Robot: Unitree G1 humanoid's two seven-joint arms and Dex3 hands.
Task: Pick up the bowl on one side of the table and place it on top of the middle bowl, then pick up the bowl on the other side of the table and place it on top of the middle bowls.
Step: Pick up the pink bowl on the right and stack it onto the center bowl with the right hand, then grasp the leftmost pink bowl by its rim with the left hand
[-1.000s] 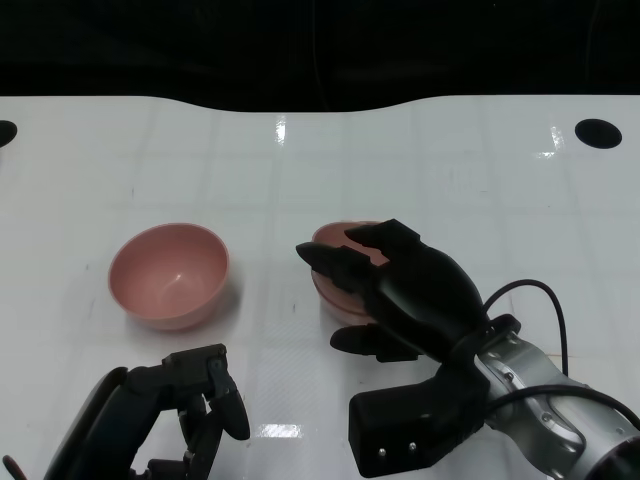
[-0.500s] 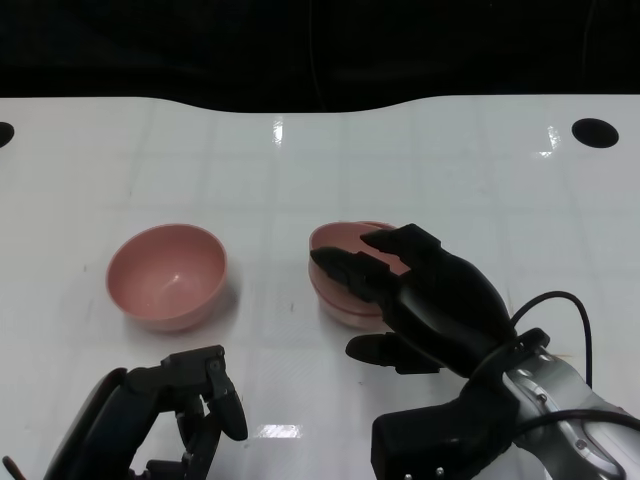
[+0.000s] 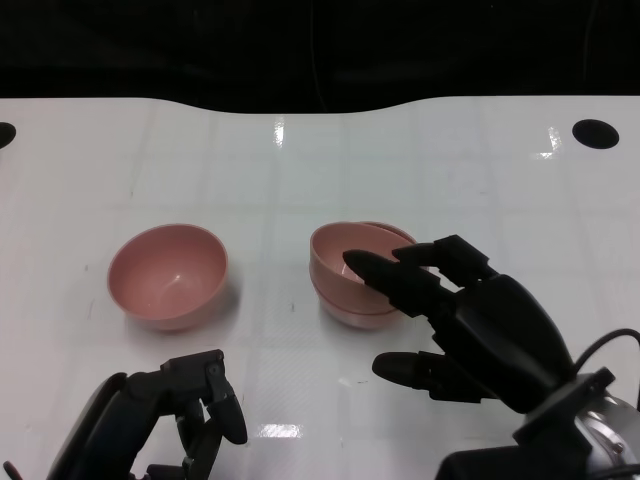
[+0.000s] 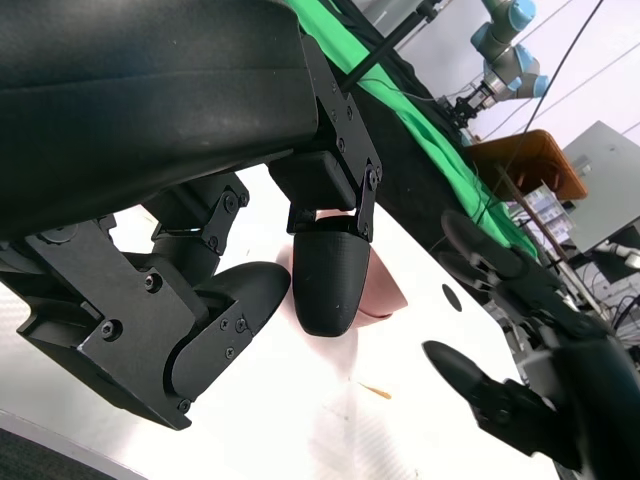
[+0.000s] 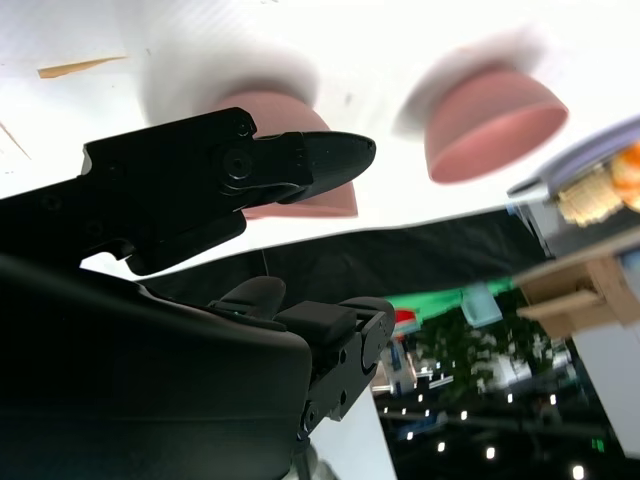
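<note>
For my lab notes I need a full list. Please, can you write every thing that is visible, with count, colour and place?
stacked bowls: two, pink, nested at the table's middle
single bowl: one, pink, on the robot's left side
table: one, white, glossy
holes: two, dark, at the far table edges
left hand: one, black, fingers curled, near edge, holding nothing
right hand: one, black, fingers spread, just beside the stack, holding nothing

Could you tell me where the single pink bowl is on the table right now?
In the head view the single pink bowl stands alone on the white table, toward the robot's left, beside the stacked bowls and beyond the left hand.
</note>
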